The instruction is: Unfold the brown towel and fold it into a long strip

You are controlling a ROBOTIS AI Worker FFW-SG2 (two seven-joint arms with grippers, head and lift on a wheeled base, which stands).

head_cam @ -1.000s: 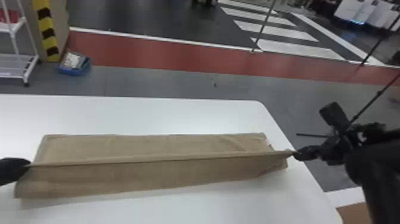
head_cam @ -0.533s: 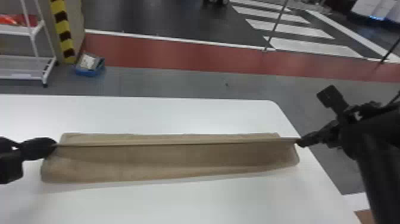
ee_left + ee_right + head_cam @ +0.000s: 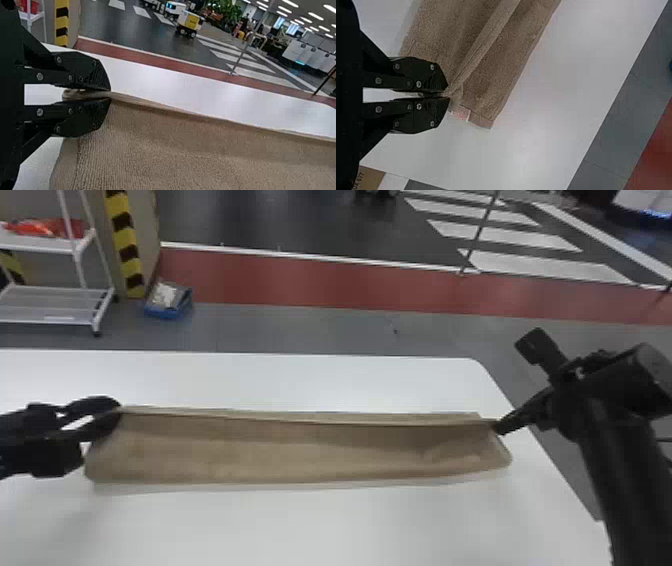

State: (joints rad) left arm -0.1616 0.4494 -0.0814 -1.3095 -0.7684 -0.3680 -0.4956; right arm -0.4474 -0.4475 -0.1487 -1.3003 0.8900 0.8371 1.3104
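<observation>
Between left claw [image 3: 110, 94] and right claw [image 3: 449, 95], both starting to open, the towel edge [image 3: 300, 421] has moved farther away, likely advancing the fold.

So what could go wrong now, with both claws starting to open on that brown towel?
The left gripper and right gripper are each starting to open on only a narrow bit of the brown towel, so an end might slip free. The raised ridge between them could also come down crooked, leaving the strip uneven. And pulling too hard might drag the towel across the white table.
</observation>
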